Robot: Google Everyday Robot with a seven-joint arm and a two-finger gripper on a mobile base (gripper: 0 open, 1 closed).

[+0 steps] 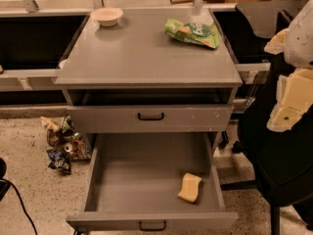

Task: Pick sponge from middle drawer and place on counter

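Observation:
The pale yellow sponge (190, 187) lies flat on the grey floor of the open middle drawer (146, 180), near its front right corner. The drawer is pulled far out, with its black pull handle at the bottom edge. The counter (142, 53) is the flat grey cabinet top above it. My gripper (277, 82) hangs at the right edge of the view, right of the cabinet and well above and right of the sponge. Its cream fingers (292, 102) stand apart with nothing between them.
A green snack bag (193, 33) lies on the counter's back right and a white bowl (106, 16) on its back left. The upper drawer (150, 116), with a scuffed front, is shut. Crumpled wrappers (62, 143) lie on the floor left. A black chair (274, 160) stands right.

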